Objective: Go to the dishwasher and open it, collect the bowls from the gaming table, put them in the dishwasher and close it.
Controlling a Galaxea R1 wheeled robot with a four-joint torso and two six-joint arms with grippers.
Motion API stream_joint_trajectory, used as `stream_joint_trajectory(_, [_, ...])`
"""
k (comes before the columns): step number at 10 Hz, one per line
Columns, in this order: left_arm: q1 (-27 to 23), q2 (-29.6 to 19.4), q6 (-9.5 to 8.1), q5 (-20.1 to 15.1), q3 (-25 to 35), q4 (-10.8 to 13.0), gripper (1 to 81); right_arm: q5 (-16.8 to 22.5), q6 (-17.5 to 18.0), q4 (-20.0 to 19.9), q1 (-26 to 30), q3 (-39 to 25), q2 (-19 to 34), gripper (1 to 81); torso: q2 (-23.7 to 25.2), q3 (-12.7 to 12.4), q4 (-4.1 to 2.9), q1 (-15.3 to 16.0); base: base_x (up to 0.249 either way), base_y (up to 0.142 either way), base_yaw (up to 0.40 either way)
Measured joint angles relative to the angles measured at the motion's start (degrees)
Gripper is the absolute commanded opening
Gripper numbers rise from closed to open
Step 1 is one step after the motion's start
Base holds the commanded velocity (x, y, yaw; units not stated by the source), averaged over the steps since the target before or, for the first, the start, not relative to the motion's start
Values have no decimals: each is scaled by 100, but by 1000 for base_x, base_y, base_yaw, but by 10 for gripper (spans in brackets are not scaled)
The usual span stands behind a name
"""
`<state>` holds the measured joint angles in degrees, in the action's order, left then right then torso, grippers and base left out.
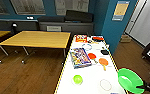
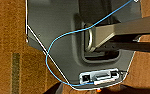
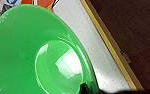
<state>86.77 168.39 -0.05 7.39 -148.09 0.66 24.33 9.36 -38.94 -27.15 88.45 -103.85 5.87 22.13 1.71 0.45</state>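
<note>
The gaming table (image 1: 91,75) is a long white top with a yellow edge, running away from me. My right gripper (image 1: 141,87) is shut on the rim of a large green bowl (image 1: 129,80), which is tilted and held off the table's near right corner. That bowl (image 3: 28,50) looms large in the right wrist view, above the white tabletop (image 3: 91,45), with the gripper (image 3: 87,88) dark at its rim. A small green ball (image 1: 77,79) sits on the near part of the table. The left wrist view looks at my own grey base (image 2: 56,30) and a blue cable. The dishwasher is out of view.
A colourful game box (image 1: 79,57), red and orange paddles (image 1: 103,61), a red box (image 1: 81,38) and clear rings (image 1: 105,84) lie on the table. A wooden table (image 1: 38,38) stands to the left, a blue pillar (image 1: 116,25) to the right. The floor is wood.
</note>
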Motion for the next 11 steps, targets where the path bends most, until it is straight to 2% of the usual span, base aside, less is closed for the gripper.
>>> stream_joint_trajectory(1, [-15, -45, -2, -1, 49, 0, 811, 105, -82, 33, -16, -364, 317, 10, 0, 0, 0, 0, 0, 0, 0])
stream_joint_trajectory(3, [-22, -229, -2, -4, 333, 2, 811, 166, -347, 127, -575, -1156, 1096, 10, 0, 0, 0, 0, 0, 0, 0])
stream_joint_trajectory(5, [-41, -584, 0, -9, 995, 2, 811, -113, -592, 201, -1373, -1512, 1399, 10, 0, 0, 0, -2, 0, 0, 0])
stream_joint_trajectory(8, [-249, -1577, -2, 11, 2494, 0, 811, -1041, -1087, 324, -2964, -1858, 1408, 10, 0, 0, 0, -5, 0, 0, 0])
stream_joint_trajectory(11, [-360, -3145, -24, 267, 3944, -2, 811, -2339, -1415, 495, -4465, -1991, 1192, 10, 0, 0, 0, -5, 0, 0, 0])
